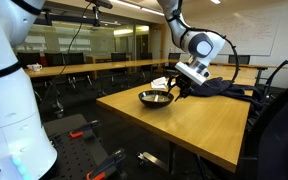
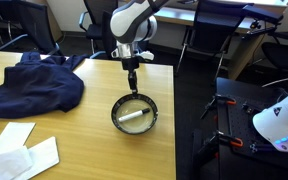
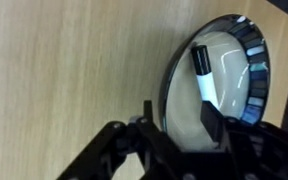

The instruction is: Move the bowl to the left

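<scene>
A shiny ceramic bowl sits on the wooden table near its edge. Inside it lies a white marker with a black cap. My gripper is at the bowl's rim. In the wrist view one finger is outside the rim over the wood and the other is inside the bowl. The fingers stand apart, with a gap on both sides of the rim, so the gripper is open.
A dark blue cloth lies on the table beside the bowl. White paper napkins lie near a table corner. Office chairs stand around the table. The table edge runs close to the bowl.
</scene>
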